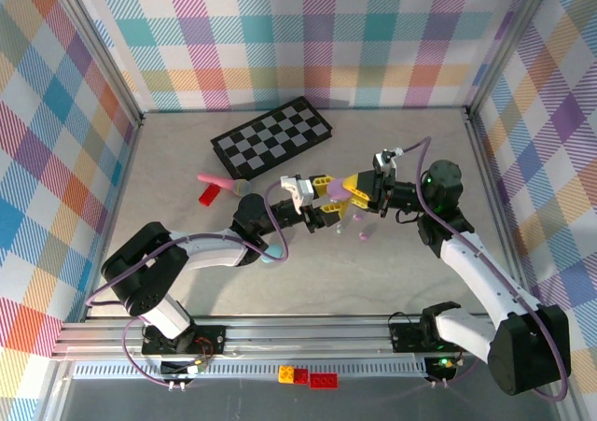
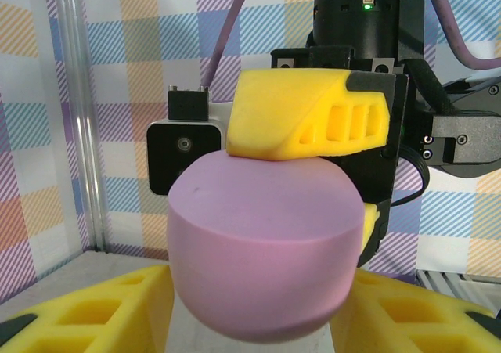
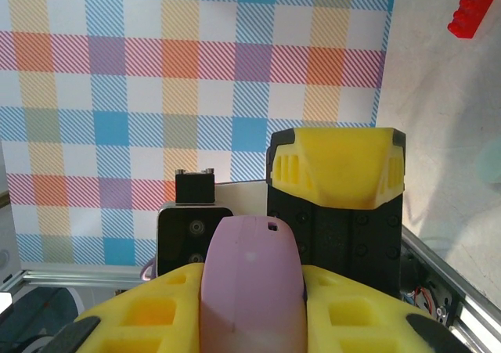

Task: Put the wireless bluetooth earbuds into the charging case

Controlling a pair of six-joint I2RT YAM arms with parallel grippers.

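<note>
Furthest left on the table we see a pink stick (image 1: 213, 177) lying beside a red brick (image 1: 210, 195), with a folded checkerboard (image 1: 271, 139) just behind them. Next to the left arm's forearm lies a small bluish piece (image 1: 270, 258), half hidden, and we cannot tell what it is. In the middle, the left gripper (image 1: 322, 206) faces the right one above the table. Its yellow fingers (image 2: 94, 310) sit on either side of a lilac oval case (image 2: 266, 251), but we cannot tell whether they press on it or merely flank it. The case hangs in the air between the two arms. The right gripper (image 1: 354, 195) is pinching it, with one yellow finger (image 2: 313, 118) lying flat on its top and the other tucked under its far edge. From the right wrist, we see the case standing narrow and upright between that gripper's own fingers. Just below the grippers, two tiny pinkish earbuds lie loose on the table, apart from the case.
</note>
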